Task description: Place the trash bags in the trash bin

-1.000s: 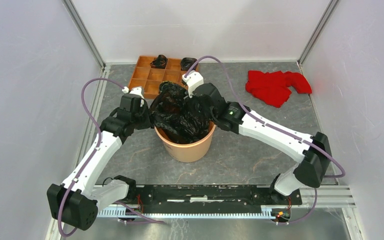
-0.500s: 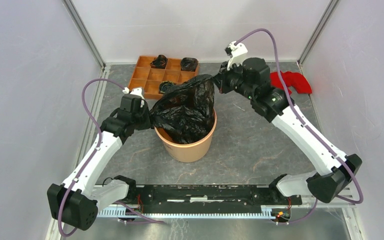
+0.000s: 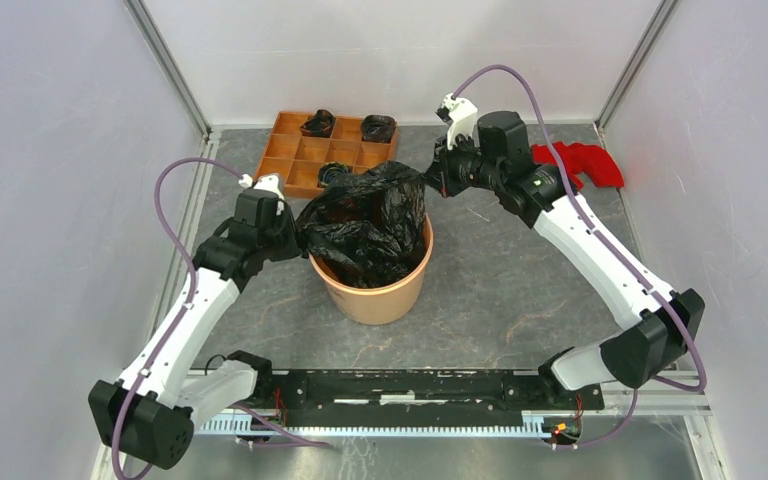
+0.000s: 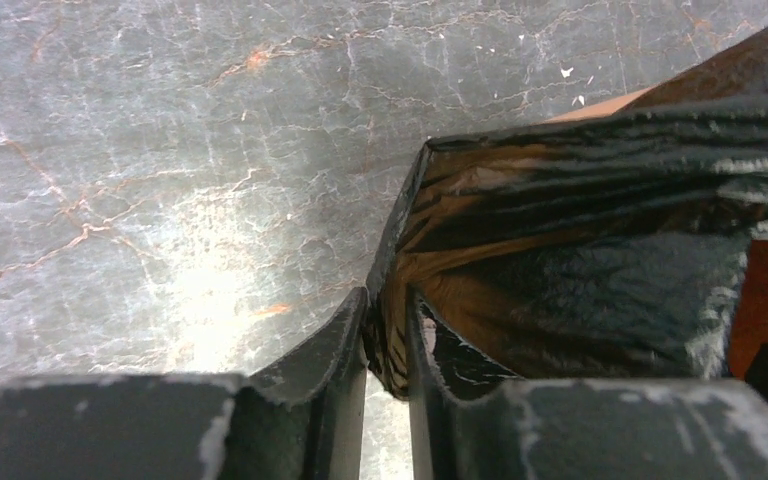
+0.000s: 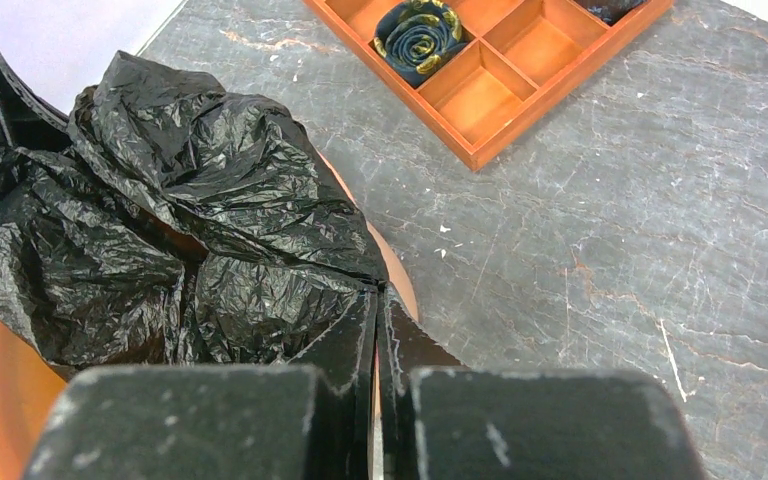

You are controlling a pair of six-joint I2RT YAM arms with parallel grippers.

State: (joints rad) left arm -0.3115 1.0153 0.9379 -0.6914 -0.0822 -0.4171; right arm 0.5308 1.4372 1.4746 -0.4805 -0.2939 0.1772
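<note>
The trash bin (image 3: 372,290) is a peach-orange bucket in the middle of the table. One black crinkly trash bag (image 3: 365,225) lies bunched in its mouth and rises above the rim. My left gripper (image 3: 296,232) is at the bag's left edge. In the left wrist view its jaws (image 4: 388,300) stand a narrow gap apart with a fold of the bag (image 4: 580,270) loose between them. My right gripper (image 3: 430,178) is at the bin's far right rim. It (image 5: 378,295) is shut, and the bag's edge (image 5: 190,210) is drawn into its tips above the rim (image 5: 400,285).
An orange-brown compartment tray (image 3: 290,150) stands behind the bin with small rolled black bundles (image 3: 318,123) in it, one close to the bag (image 5: 418,32). A red cloth (image 3: 590,162) lies at the back right, behind the right arm. Enclosure walls stand close on both sides.
The right arm swung from over the bin out to the back right, drawing the bag's edge up and across, and has now come down a little toward the rim. The left arm barely moved.
</note>
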